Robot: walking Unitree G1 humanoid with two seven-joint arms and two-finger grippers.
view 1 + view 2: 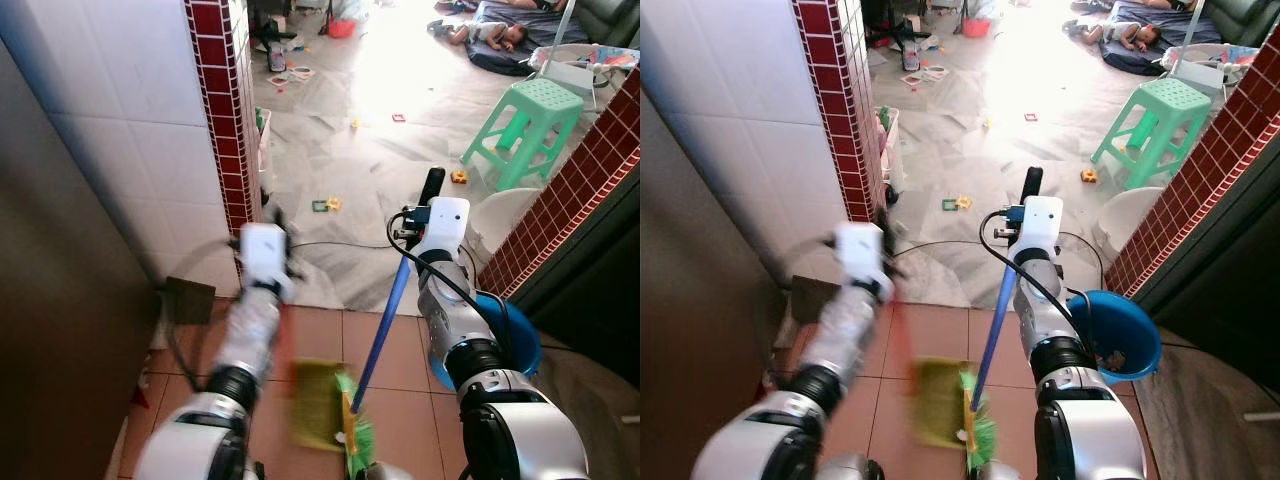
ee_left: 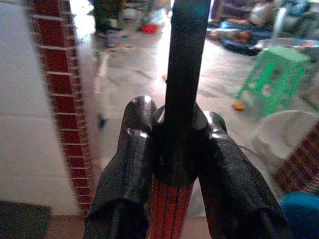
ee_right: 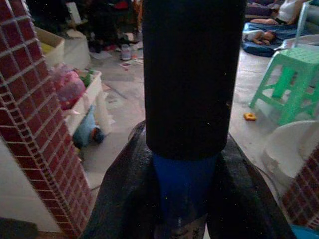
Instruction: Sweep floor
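L gripper (image 2: 172, 164), at 9 o'clock, clamps a red handle (image 2: 169, 209) w/ black tip (blurred); its yellow dustpan (image 1: 318, 402) sits at 6 on the tiles. R gripper (image 3: 184, 194), at 3, grips the blue broom handle (image 1: 383, 335), green bristles (image 1: 358, 440) beside the pan.

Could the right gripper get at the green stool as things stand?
Probably not. The right gripper is shut on the blue broom handle, and the green stool stands well beyond it across open floor, apparently beyond reach without walking closer.

Daylight glared off the far floor (image 1: 400, 70) at top centre; the left arm (image 1: 255, 300) was motion-blurred, corners dim.
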